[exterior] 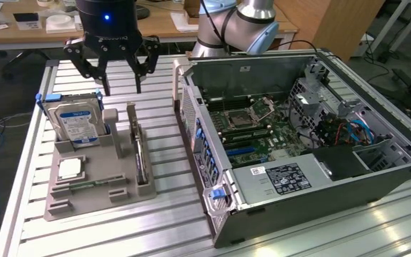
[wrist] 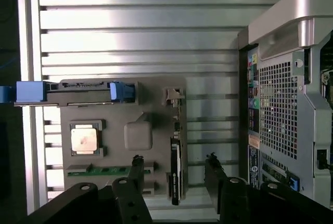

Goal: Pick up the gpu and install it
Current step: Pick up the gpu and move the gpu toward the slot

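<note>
- The gpu point(exterior: 139, 155) stands on edge in a slot of the grey holder point(exterior: 105, 168), thin side up, likely so fingers can straddle it from above.
- The open computer case point(exterior: 320, 195) stands just beside the holder on the worktop point(exterior: 177, 219), which keeps the carry short.
- The hand point(exterior: 122, 85) hangs above the holder's far end, fingers apart and empty. In the wrist view the gpu point(wrist: 175, 169) lines up between its fingertips, lower down and untouched.
</note>
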Robot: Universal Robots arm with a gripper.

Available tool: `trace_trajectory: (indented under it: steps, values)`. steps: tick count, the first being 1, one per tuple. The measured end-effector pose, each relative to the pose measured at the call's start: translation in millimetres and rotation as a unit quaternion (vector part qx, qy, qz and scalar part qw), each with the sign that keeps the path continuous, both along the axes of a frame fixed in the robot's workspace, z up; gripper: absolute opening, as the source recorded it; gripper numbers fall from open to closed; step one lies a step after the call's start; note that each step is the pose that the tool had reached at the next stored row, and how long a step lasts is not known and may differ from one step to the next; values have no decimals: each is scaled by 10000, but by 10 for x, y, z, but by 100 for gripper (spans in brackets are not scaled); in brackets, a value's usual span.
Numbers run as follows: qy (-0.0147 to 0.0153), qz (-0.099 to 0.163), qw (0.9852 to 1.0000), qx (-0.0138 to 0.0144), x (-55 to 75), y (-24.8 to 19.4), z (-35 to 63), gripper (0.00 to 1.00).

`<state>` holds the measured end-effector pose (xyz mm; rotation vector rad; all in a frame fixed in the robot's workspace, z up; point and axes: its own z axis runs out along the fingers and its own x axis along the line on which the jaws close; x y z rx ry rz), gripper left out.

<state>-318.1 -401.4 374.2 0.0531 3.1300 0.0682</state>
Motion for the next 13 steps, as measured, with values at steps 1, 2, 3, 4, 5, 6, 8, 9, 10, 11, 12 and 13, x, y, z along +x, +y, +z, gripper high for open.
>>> trace_trajectory:
  steps: [1, 2, 3, 4, 5, 6, 8, 9, 10, 11, 12, 13]
  values:
    - [-1, 8, 10000, 0, 0, -25, -11, 59]
    - [-1, 9, 10000, 1, 0, -64, -19, 59]
    - [-1, 8, 10000, 1, 0, -105, -27, 59]
    - [-1, 9, 10000, 1, 0, -138, -39, 59]
    - [-2, 10, 10000, 0, 1, -161, -57, 59]
    - [-2, 11, 10000, 1, 1, -167, -75, 59]
    - [-1, 11, 10000, 0, 0, -168, -109, 59]
    - [-1, 12, 10000, -1, 0, -168, -125, 59]
    - [-1, 13, 10000, -1, 0, -168, -140, 59]
    - [-1, 13, 10000, -1, 0, -169, -153, 59]
    - [-1, 14, 10000, -1, 0, -170, -164, 59]
    - [-1, 14, 10000, -2, 0, -172, -175, 59]
